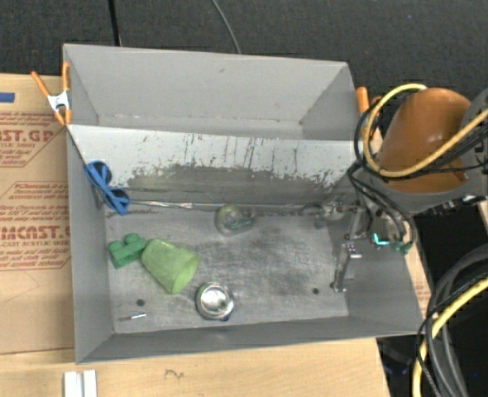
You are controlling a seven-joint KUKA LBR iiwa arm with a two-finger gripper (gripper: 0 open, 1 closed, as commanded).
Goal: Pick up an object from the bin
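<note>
My gripper [340, 283] hangs low at the right side of the bin, its tip just above the bare floor near the right wall, with nothing seen in it. The closest loose things lie to its left. A clear, greenish glassy lump [234, 218] rests at the foot of the back wall, well apart from the gripper. A shiny silver round cap [214, 301] sits near the front wall, also well to the left.
Further left lie a pale green rounded lump [170, 265] touching a dark green block [125, 251], a blue strap-like piece [105, 185] against the left wall, and a small thin bit [136, 314] in the front left corner. The arm's orange cover and cables overhang the right rim.
</note>
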